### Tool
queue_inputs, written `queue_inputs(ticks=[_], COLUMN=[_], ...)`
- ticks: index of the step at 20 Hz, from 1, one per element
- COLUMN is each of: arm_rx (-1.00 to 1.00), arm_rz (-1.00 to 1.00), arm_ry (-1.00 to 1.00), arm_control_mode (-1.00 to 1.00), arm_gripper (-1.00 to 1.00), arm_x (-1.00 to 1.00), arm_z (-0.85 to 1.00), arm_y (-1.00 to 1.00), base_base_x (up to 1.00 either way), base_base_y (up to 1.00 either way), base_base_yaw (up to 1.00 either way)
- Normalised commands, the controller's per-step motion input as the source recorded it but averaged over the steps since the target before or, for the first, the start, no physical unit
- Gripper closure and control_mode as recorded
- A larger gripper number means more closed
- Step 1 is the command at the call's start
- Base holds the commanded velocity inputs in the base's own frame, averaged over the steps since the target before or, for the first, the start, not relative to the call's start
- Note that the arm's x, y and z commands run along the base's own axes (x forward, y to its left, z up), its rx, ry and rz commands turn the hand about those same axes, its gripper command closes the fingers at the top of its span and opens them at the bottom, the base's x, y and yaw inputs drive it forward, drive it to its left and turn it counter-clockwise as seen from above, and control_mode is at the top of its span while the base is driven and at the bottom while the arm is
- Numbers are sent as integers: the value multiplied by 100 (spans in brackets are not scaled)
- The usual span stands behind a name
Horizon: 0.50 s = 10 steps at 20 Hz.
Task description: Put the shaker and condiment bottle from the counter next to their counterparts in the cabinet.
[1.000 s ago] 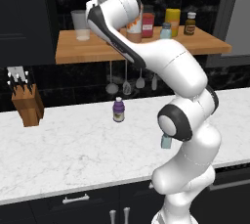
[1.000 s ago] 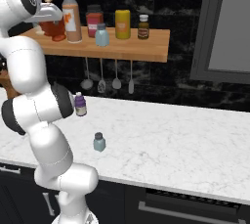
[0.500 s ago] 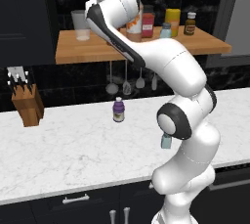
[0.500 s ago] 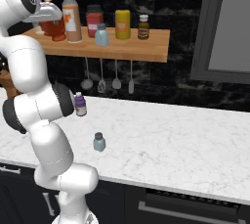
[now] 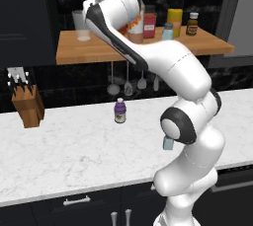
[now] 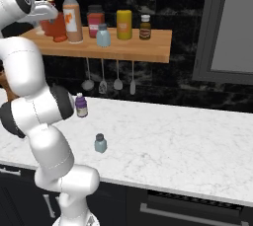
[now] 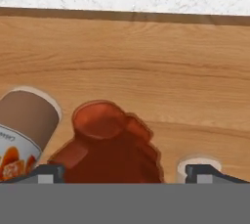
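Observation:
The squat red-brown condiment bottle [image 6: 55, 26] stands on the light-brown cabinet shelf [image 6: 143, 47], just left of the tall orange-labelled bottle [image 6: 72, 15]. My gripper [image 6: 46, 12] hovers right above it, open. In the hand view the condiment bottle [image 7: 110, 145] sits between my gripper's [image 7: 125, 173] wide-spread tips, with a gap on the right side, and the orange-labelled bottle [image 7: 22, 130] is at the left. The pale blue shaker [image 6: 100, 143] stands on the white marble counter [image 6: 173, 141], close to my arm's base. Its counterpart shaker [image 6: 103, 35] is on the shelf.
A small purple bottle [image 6: 81, 105] stands on the counter near the wall. The shelf also holds a red jar [image 6: 95, 20], a yellow jar [image 6: 124, 24], a dark brown bottle [image 6: 145, 27] and a glass [image 5: 81, 25]. Utensils [image 6: 108, 79] hang below. A knife block [image 5: 28, 102] stands far left.

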Motion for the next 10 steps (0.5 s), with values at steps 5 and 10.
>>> queue_inputs(ticks=[5,10], arm_rx=[4,0], arm_rz=[5,11], arm_ry=[-7,-18], arm_control_mode=[-100,-100], arm_gripper=[-100,-100], arm_x=[0,-73], arm_z=[0,1], arm_y=[-3,1], base_base_x=[0,0], base_base_y=[0,0], base_base_yaw=[0,0])
